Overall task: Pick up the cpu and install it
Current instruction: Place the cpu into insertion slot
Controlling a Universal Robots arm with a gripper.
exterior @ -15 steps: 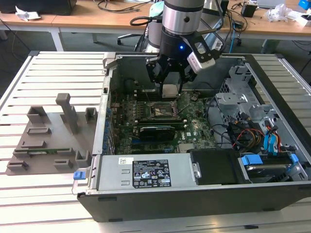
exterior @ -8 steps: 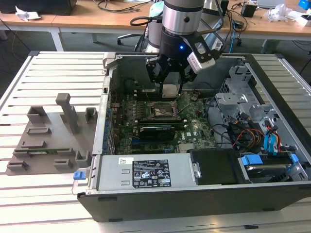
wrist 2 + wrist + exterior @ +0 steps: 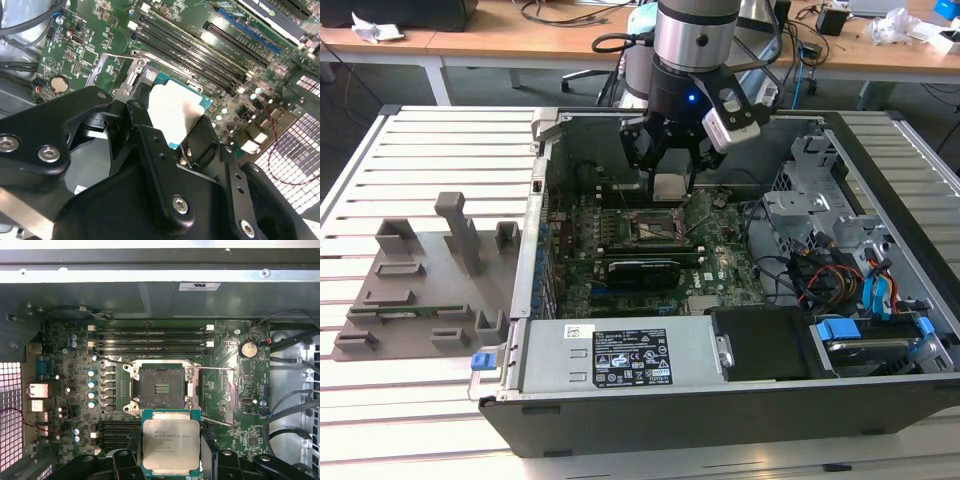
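Note:
The cpu [image 3: 668, 186], a small square chip with a silvery top, hangs in the air inside the open computer case, with my gripper [image 3: 668, 172] shut on its edges. It hovers just above and slightly behind the open dark socket frame [image 3: 655, 228] on the green motherboard [image 3: 720, 262]. In the first wrist view the cpu [image 3: 171, 445] sits beside the open socket [image 3: 159, 388], whose retaining lever [image 3: 215, 370] is swung aside. In the second wrist view the black fingers [image 3: 145, 137] clamp the cpu [image 3: 172, 110] over the socket area [image 3: 142, 75].
The grey case wall [image 3: 545, 150] surrounds the board. A long black card [image 3: 642, 270] lies in front of the socket and memory slots [image 3: 150, 340] behind it. A drive cage and cables [image 3: 850, 270] fill the exterior view's right. A grey fixture [image 3: 420, 285] lies outside on the left.

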